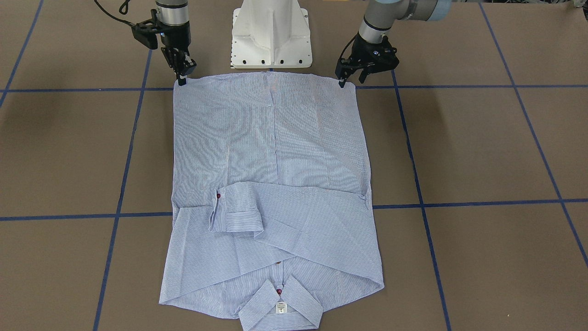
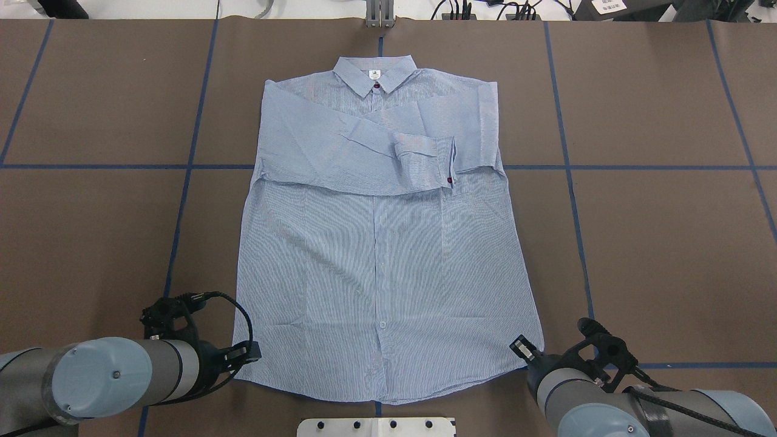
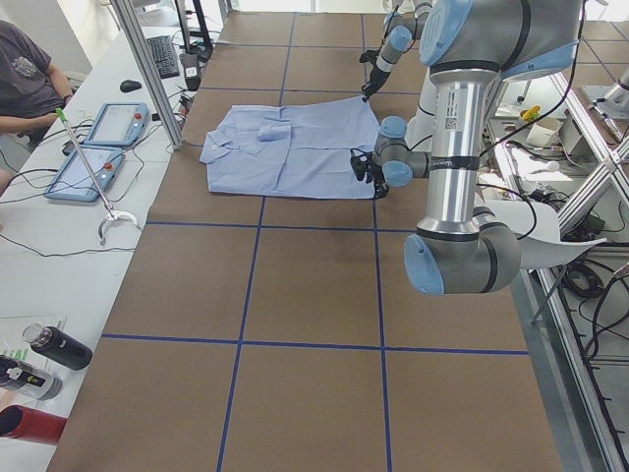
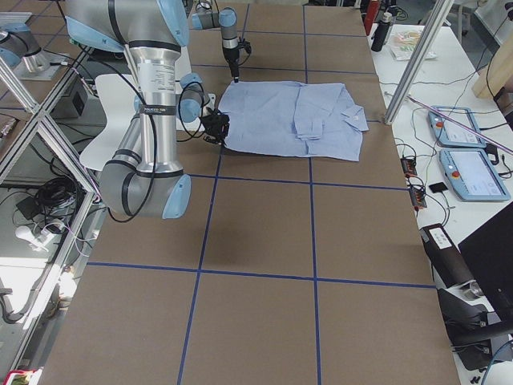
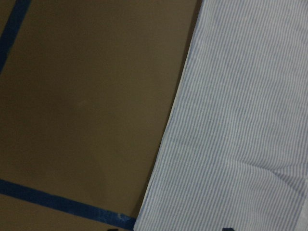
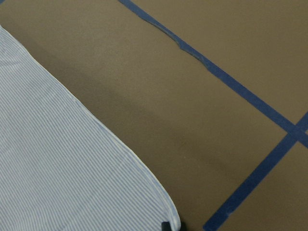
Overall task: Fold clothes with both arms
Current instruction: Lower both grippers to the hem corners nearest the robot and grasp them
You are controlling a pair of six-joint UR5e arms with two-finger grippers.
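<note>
The striped shirt (image 2: pixel 388 261) lies flat, front up, in the middle of the table (image 2: pixel 668 255). Its collar (image 2: pixel 375 77) points to the far edge and its hem to the robot's edge. Both sleeves (image 2: pixel 364 142) are already folded across the chest; the lengthwise body fold appears not yet done. The left gripper (image 1: pixel 350 81) sits at one hem corner with its fingers apart. The right gripper (image 1: pixel 182 78) sits at the other corner, and it is closed.
</note>
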